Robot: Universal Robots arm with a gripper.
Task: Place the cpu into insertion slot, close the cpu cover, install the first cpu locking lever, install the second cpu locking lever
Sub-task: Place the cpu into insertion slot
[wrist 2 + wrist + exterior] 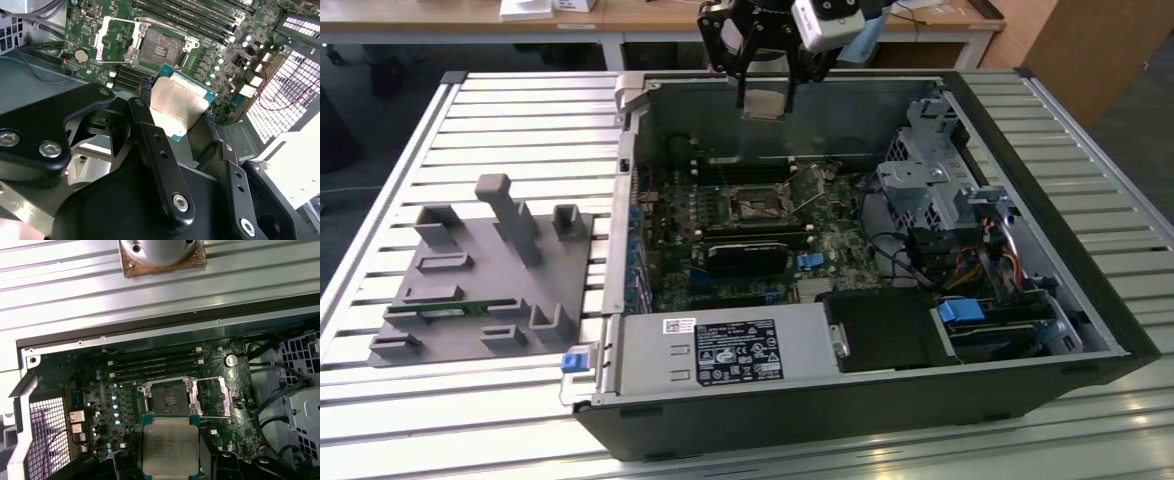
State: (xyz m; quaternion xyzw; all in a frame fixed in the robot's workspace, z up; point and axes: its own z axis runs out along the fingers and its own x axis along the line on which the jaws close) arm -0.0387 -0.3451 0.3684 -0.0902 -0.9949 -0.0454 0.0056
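My gripper hangs above the back of the open computer case, shut on the cpu. In the second wrist view the cpu, silver-faced with a green edge, sits clamped between two black fingertips. The first wrist view shows the cpu still well short of the insertion slot. The insertion slot lies bare on the green board, dark in the middle. The cpu cover stands flipped open beside it, also seen as the cpu cover. From outside, the insertion slot is well below the gripper.
The black case has a drive cage at the exterior view's right and a power supply at the front. Long memory slots run beside the socket. A grey fixture lies on the slatted table at the exterior view's left.
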